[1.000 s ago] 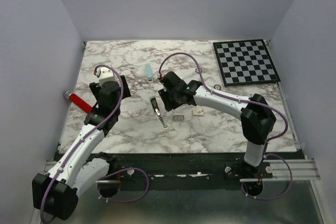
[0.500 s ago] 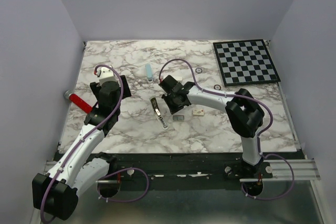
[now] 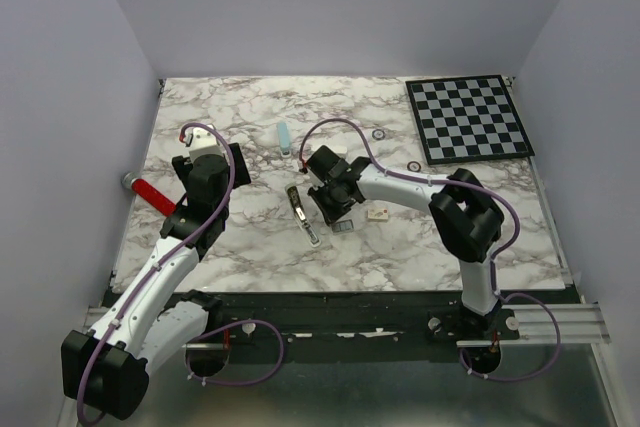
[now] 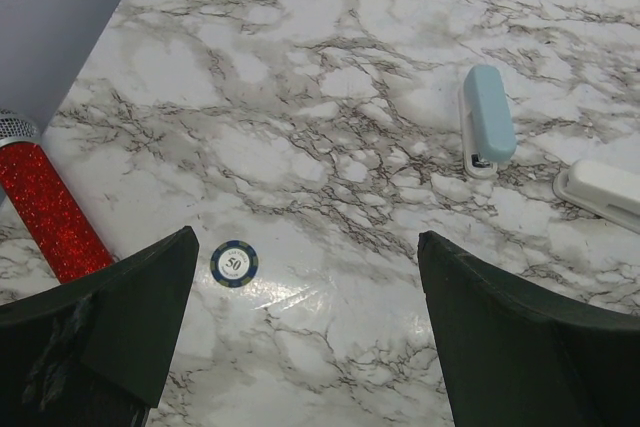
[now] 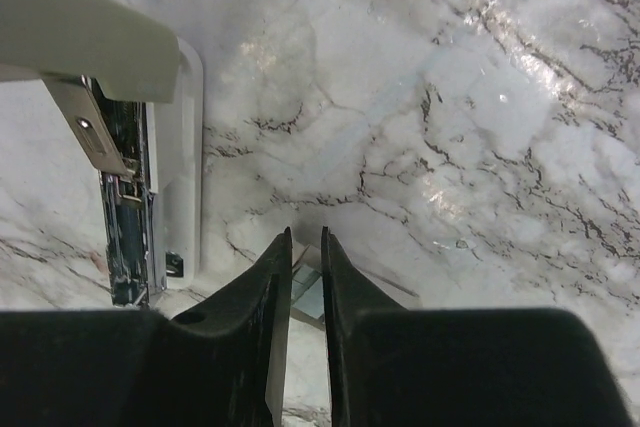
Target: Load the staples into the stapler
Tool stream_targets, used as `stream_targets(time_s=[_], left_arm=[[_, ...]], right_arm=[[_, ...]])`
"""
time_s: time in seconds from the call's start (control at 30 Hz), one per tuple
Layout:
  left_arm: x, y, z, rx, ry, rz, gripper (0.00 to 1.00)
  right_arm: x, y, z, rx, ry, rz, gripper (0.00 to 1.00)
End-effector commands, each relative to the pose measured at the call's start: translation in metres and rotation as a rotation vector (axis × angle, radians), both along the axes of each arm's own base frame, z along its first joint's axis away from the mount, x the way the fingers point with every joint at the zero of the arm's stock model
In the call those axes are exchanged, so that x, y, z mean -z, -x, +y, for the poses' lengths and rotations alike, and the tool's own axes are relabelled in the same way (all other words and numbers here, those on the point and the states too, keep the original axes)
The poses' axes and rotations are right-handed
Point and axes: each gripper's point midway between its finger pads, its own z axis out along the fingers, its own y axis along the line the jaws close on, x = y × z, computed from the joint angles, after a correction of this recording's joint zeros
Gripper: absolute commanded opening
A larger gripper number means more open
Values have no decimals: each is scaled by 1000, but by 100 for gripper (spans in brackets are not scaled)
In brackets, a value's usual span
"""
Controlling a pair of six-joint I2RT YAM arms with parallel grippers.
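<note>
Table's (image 3: 400, 259) near edge — bare, easy passage. Mid-table, stapler (image 3: 302, 213) and small white box (image 3: 378, 214) hem the right gripper (image 5: 306, 239) over the staples (image 3: 343, 227); checkerboard (image 3: 470, 119) fills the far-right corner.

On the marble-patterned table (image 3: 250, 247), the opened off-white and metal stapler (image 3: 302, 213) lies near the middle. The flat grey metallic staples (image 3: 343, 227) lie just right of it, and the small white box (image 3: 377, 214) lies further right. The pale blue mini stapler (image 3: 284, 136) lies behind them, and the black-and-white chequered board (image 3: 470, 119) lies in the far right corner.
</note>
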Motion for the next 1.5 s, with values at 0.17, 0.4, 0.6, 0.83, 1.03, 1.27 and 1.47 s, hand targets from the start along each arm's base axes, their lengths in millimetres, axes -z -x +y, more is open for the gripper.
stream_targets(time_s=[0.17, 0.4, 0.6, 0.83, 1.03, 1.27, 1.47], left_arm=[[-7, -2, -3, 16, 16, -24, 99], [-6, -2, -4, 17, 17, -23, 99], [-7, -1, -3, 10, 23, -24, 99], [-8, 2, -4, -12, 17, -24, 99], [-12, 7, -8, -18, 5, -32, 99], [-15, 10, -16, 4, -2, -40, 99], [-15, 11, -18, 14, -1, -43, 99]], right_arm=[[-23, 14, -14, -40, 17, 2, 26], [-51, 8, -34, 107, 49, -73, 34], [-36, 23, -45, 271, 57, 2, 38], [-31, 26, -34, 370, 20, 3, 39], [-23, 21, -33, 458, 10, -29, 35], [-11, 24, -33, 499, 5, -59, 32], [-9, 21, -31, 513, -7, -78, 29]])
